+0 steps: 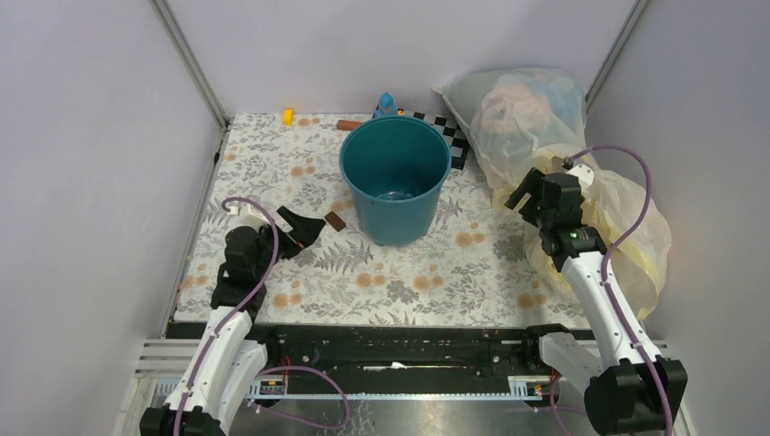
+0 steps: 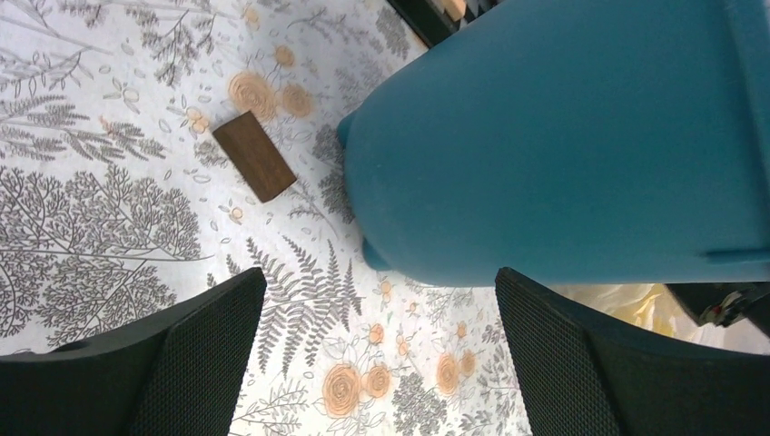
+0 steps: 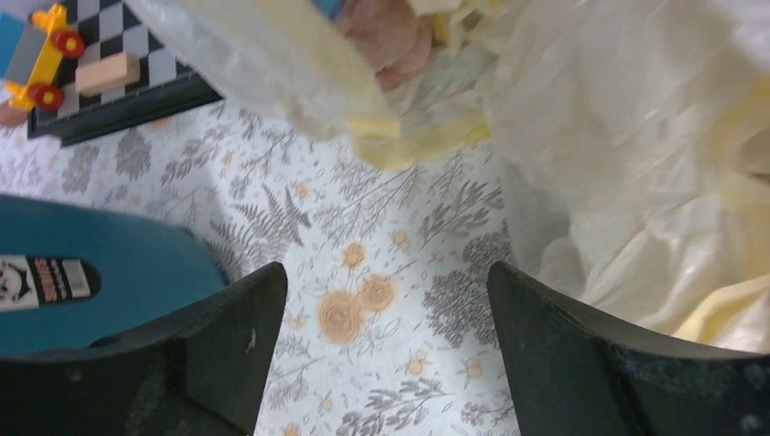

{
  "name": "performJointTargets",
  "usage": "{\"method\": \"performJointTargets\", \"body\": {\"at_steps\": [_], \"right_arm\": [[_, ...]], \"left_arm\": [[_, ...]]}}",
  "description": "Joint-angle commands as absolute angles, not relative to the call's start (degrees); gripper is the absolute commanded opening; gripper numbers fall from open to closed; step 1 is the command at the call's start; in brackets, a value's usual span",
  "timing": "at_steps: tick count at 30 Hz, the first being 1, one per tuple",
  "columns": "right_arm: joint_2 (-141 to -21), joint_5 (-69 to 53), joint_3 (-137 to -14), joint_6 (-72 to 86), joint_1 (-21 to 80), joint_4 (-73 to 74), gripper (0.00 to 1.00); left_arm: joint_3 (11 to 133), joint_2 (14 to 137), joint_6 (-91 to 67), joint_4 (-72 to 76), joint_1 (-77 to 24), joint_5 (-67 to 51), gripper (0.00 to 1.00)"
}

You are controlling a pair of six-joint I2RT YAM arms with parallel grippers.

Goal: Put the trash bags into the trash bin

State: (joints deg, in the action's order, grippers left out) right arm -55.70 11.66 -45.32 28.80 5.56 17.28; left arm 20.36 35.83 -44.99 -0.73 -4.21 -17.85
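Trash bin (image 1: pixel 396 177): a teal bucket standing upright and open-mouthed at the middle of the floral worktop (image 1: pixel 272 154), nearer the back edge.
Bin's inside: a pale glint lies on the floor of it; too small to tell whether it is a trash bag.
Left arm (image 1: pixel 241 263): low over the left side of the worktop, pointing towards the bin's base.
Left jaws: spread wide with nothing between them; the left wrist view shows only floral print in the gap and the bin's wall just ahead.
Brown block (image 2: pixel 255 155): flat on the worktop, just beside the bin's foot and near the left jaws.
Right arm (image 1: pixel 590 272): raised at the right, in front of the pale-yellow bags (image 1: pixel 636 236).
Right jaws: parted and empty, above bare worktop between the bin and the yellow bags.
Clear stuffed bag (image 1: pixel 518 113): in the back right corner, leaning on the yellow bags.
Checkerboard (image 3: pixel 136 100): behind the bin, carrying a yellow toy car (image 3: pixel 41 54).
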Motion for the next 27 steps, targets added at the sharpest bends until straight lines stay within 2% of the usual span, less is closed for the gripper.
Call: {"method": "performJointTargets", "body": {"at_steps": [1, 5, 8, 14, 18, 21, 22, 24, 27], "right_arm": [[-55.82, 20.36, -48.99, 27.03, 3.55, 15.73, 0.83], [-56.46, 20.85, -48.80, 27.34, -1.08, 15.20, 0.67], [-58.45, 18.07, -49.32, 27.26, -3.00, 12.80, 0.58], [-64.12, 15.31, -53.73, 27.76, -3.16, 8.50, 0.51], [-69.75, 13.24, -59.39, 28.44, -3.16, 7.82, 0.38], [-73.38, 12.86, -61.60, 29.26, -3.16, 5.84, 0.34], [-74.49, 12.84, -62.29, 29.16, -3.16, 5.23, 0.29], [-76.26, 12.54, -63.60, 28.86, -3.16, 4.04, 0.28], [-78.79, 7.59, -64.35, 27.37, -3.16, 0.11, 0.33]], "left_arm": [[17.24, 37.38, -44.08, 5.90, -4.26, -19.76, 0.99], [14.91, 39.28, -43.16, 9.40, -4.30, -20.04, 0.98], [14.48, 40.72, -41.72, 10.24, -4.31, -20.03, 0.97], [11.27, 41.57, -39.41, 14.63, -4.31, -20.66, 0.95], [11.39, 41.56, -38.29, 13.96, -4.26, -21.53, 0.95], [11.18, 41.30, -37.98, 14.15, -4.31, -22.12, 0.95], [11.09, 41.13, -37.89, 14.15, -4.31, -22.27, 0.95], [11.03, 40.48, -37.47, 14.15, -4.31, -21.99, 0.94], [10.05, 39.83, -37.68, 16.00, -4.31, -21.90, 0.94]]}}
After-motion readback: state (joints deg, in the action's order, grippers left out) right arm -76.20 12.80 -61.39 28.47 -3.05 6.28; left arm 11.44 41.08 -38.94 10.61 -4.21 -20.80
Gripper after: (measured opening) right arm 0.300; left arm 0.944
